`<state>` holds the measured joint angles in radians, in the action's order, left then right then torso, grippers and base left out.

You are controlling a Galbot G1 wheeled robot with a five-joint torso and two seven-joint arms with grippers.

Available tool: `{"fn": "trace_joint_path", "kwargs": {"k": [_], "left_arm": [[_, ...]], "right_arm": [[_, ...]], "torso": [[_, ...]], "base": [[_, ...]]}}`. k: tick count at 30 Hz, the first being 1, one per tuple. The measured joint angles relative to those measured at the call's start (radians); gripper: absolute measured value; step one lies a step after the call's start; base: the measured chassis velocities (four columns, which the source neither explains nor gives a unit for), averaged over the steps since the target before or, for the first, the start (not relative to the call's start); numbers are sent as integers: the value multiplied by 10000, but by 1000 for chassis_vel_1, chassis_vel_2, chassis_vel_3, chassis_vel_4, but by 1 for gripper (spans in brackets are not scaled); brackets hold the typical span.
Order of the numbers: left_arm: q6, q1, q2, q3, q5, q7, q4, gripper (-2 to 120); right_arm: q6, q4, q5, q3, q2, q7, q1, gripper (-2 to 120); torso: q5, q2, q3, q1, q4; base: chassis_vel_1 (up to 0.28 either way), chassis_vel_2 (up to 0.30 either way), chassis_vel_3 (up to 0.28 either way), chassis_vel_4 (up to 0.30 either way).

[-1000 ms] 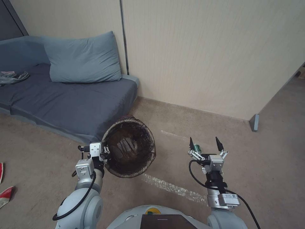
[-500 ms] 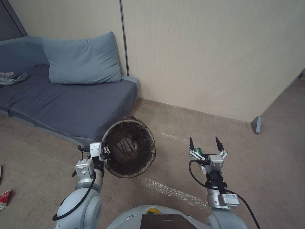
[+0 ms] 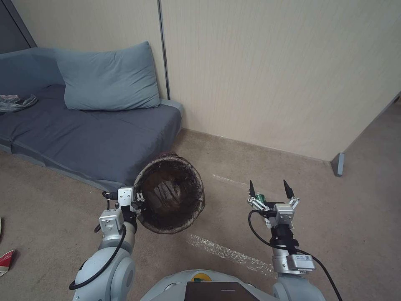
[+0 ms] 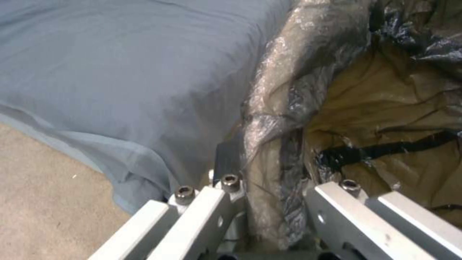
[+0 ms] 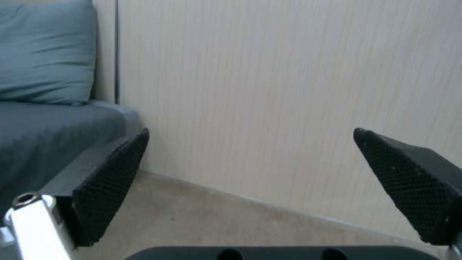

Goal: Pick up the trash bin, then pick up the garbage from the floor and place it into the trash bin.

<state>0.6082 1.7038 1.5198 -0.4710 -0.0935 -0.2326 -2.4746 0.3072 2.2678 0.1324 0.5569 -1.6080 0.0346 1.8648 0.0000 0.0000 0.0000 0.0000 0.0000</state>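
A living room is showing here: a sofa (image 3: 96,138) with a pillow (image 3: 106,79) sitting against a panelled wall (image 3: 271,71) on carpet (image 3: 355,217).

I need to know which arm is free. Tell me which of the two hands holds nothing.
The right hand: its fingers are spread apart with only wall and floor between them. The left hand is clamped on the rim of the trash bin.

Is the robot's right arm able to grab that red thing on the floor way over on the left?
Probably not from here. The red scrap lies at the far left edge, beyond the left end effector shut on the trash bin. The right end effector hangs open on the opposite side.
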Motion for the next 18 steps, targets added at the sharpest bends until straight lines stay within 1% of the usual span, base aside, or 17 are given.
{"fn": "trace_joint_path", "kwargs": {"k": [18], "left_arm": [[0, 0, 0, 0, -1, 0, 0, 0]], "right_arm": [[0, 0, 0, 0, 0, 0, 0, 100]], "torso": [[0, 0, 0, 0, 0]], "base": [[0, 0, 0, 0]]}}
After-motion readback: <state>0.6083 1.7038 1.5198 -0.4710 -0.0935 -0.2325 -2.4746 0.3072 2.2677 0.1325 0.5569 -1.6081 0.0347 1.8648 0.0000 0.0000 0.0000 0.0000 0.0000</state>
